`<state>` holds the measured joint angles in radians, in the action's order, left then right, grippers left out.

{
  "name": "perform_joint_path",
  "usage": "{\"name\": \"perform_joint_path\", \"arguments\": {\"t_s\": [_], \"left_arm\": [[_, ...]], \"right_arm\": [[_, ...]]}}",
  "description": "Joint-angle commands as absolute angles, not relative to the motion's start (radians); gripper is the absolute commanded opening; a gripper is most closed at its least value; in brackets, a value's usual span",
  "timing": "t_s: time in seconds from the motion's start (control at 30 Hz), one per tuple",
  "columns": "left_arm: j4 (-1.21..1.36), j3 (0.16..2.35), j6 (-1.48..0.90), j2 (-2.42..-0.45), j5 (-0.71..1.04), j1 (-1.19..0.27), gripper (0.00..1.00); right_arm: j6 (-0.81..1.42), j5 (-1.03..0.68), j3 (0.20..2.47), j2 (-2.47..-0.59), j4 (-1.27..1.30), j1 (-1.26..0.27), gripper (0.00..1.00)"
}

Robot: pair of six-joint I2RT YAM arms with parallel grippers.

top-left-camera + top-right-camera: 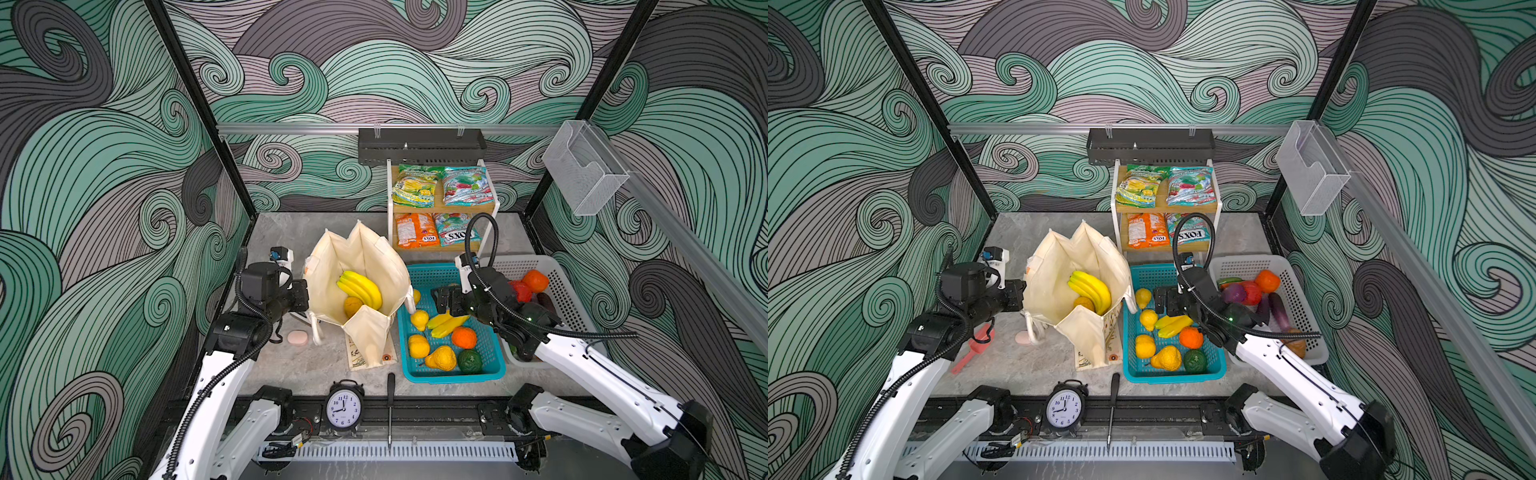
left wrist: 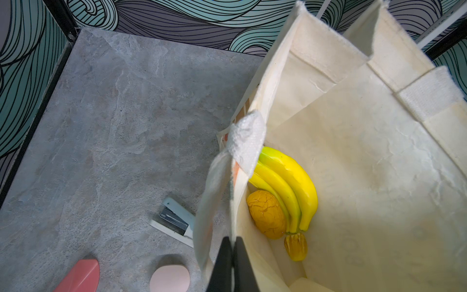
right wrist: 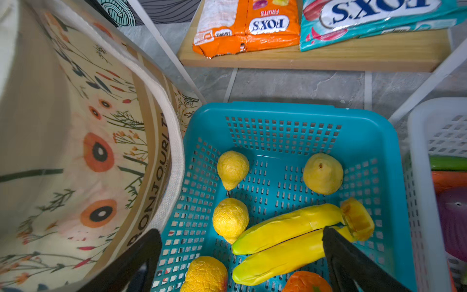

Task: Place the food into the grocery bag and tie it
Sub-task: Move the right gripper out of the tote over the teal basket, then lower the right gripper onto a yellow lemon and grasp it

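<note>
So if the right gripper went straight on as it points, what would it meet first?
Probably the yellow banana pair in the teal basket, just ahead of the open right gripper; depth is unclear, the lemon beside it might come first.

Grocery bag (image 2: pixel 353 151) is matt cream canvas, coarse weave, top edges fraying. Inside, the banana bunch (image 2: pixel 290 182) shines smooth and glossy like plastic; the yellow-orange fruit (image 2: pixel 265 215) against it looks dull and crinkled. Teal basket (image 3: pixel 278 113): slick perforated plastic. Candy packets (image 3: pixel 379 22) gleam, crinkly film, on a bare-wood shelf (image 3: pixel 328 58). Tabletop (image 2: pixel 113 113) looks matt, stone-veined.
</note>
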<state>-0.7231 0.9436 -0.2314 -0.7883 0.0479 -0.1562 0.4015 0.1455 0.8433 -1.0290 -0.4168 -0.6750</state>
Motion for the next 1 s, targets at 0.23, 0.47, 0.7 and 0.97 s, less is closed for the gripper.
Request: {"name": "perform_joint_path", "arguments": {"t_s": [0.23,0.47,0.7,0.97], "left_arm": [[-0.72,0.943,-0.23,-0.784,0.029,-0.151,0.0],[-0.717,0.944,-0.231,-0.783,0.049,-0.151,0.0],[-0.718,0.944,-0.232,-0.779,0.055,-0.152,0.0],[-0.719,0.943,-0.23,-0.785,0.048,-0.151,0.0]], "right_arm": [[0.381,0.04,0.736,-1.221,-0.111,-0.654,0.95],[0.447,-0.004,0.784,-1.385,-0.058,-0.645,0.88],[0.488,0.02,0.825,-1.52,0.003,-0.643,0.73],[0.51,-0.003,0.869,-1.631,0.032,-0.644,0.68]]}}
